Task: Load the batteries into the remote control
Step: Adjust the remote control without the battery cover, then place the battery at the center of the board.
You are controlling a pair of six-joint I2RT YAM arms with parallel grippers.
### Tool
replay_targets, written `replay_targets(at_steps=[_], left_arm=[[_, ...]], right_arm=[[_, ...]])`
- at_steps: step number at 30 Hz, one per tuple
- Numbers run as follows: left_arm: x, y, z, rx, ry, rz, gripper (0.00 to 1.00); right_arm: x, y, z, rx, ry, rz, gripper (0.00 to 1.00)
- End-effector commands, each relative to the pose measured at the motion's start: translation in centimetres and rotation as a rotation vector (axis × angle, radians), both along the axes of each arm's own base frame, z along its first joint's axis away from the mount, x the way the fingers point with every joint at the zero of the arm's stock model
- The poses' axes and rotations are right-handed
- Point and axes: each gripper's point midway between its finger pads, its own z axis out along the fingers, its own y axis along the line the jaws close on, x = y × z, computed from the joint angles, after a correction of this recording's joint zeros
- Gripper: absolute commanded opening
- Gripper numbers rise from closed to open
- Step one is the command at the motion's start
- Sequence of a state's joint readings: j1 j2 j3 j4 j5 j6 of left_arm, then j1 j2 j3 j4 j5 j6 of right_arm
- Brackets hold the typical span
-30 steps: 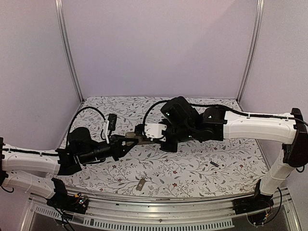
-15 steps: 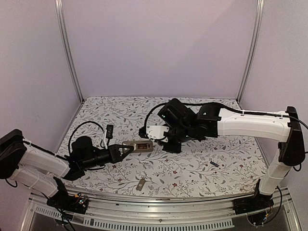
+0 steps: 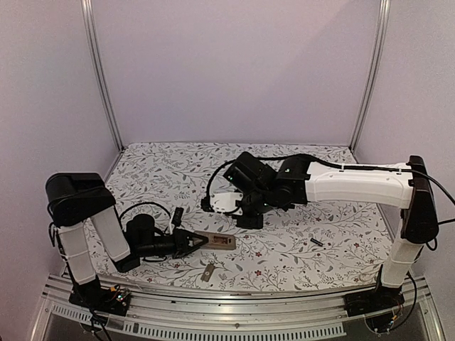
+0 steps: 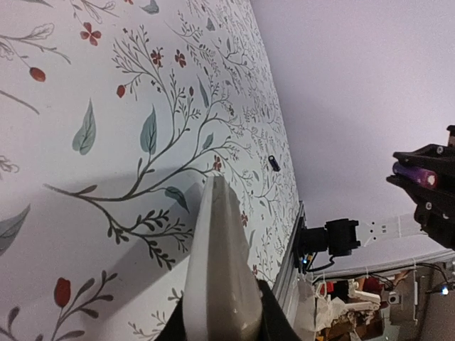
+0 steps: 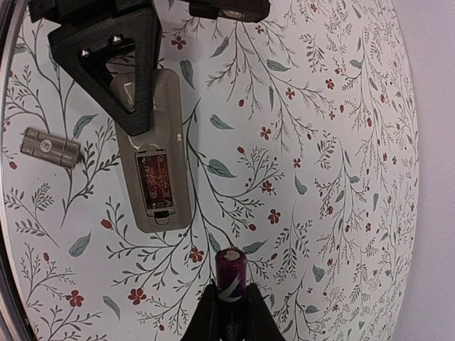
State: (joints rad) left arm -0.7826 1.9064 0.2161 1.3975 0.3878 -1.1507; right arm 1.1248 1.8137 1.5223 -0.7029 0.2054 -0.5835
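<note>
Clamping one end of the remote control [image 5: 151, 206], the left claw [image 3: 195, 242] was shut on it and held it level, low at the bench [image 3: 298, 249], grey-tan underside up. That left the open battery bay [image 5: 155, 181] facing upward and reachable. The right claw [image 5: 229, 302] hovered just past the remote's free end, closed on a purple battery [image 5: 231, 273] lined up lengthwise with the bay, probably for insertion. The second battery [image 3: 316, 243] lay well apart from the remote, toward the right arm's side. The loose cover [image 3: 207, 272] lay near the remote, toward the arm bases.
</note>
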Motion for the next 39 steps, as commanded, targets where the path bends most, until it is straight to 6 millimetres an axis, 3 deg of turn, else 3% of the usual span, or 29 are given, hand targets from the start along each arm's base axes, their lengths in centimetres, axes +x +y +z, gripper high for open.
replay_targets(at_steps=[1, 10, 22, 30, 39], left_arm=[[0.8, -0.1, 10.5, -0.296, -0.344, 0.014, 0.00], [3.3, 0.1, 8.7, -0.065, -0.386, 0.103, 0.00], [3.2, -0.8, 7.2, -0.112, -0.321, 0.067, 0.00], [4.0, 0.1, 5.3, 0.030, -0.302, 0.117, 0.00], [4.1, 0.3, 5.6, 0.042, -0.323, 0.122, 0.00]], right_arm=[[-0.1, -0.1, -1.6, -0.018, 0.034, 0.007, 0.05], [0.4, -0.9, -2.6, -0.006, 0.060, -0.010, 0.06], [0.9, -2.4, -4.1, -0.010, 0.091, -0.033, 0.07], [-0.4, -5.3, -7.9, -0.028, 0.337, -0.140, 0.11], [-1.0, -8.6, -12.8, -0.095, 0.489, -0.303, 0.14]])
